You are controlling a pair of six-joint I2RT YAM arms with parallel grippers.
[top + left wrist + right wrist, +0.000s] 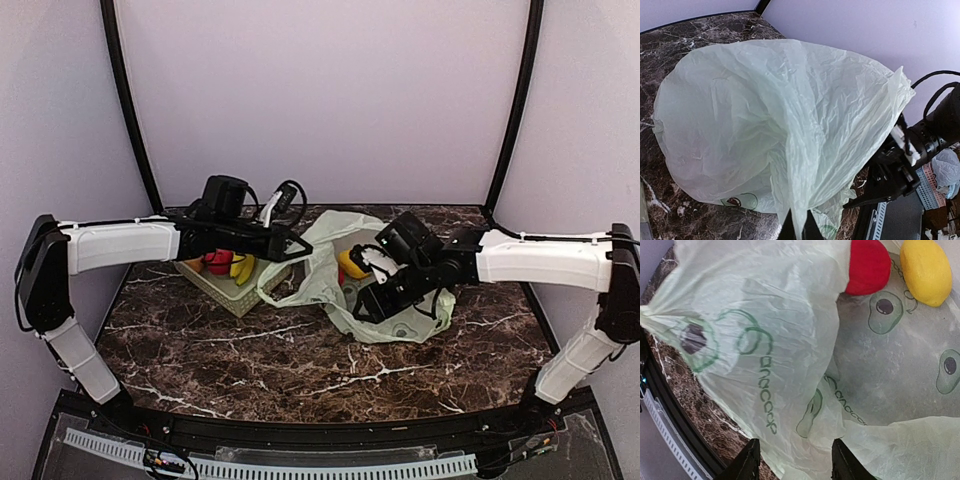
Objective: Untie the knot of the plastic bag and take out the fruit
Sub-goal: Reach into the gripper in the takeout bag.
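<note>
A dark brown desk point(300, 350) with white marble veins stands enclosed by plain pale lilac walls point(330, 90) at the back and on both sides. Two curved black poles point(130, 110) rise from its far corners, and the light is soft and even, without hard shadows.

The plastic bag point(322, 262) lies mid-desk point(250, 350). A basket point(232, 294) holding fruit point(228, 263) sits just left of the bag. More fruit point(352, 264) lies inside the bag.

Lab booth (blank lilac walls point(330, 90))
</note>
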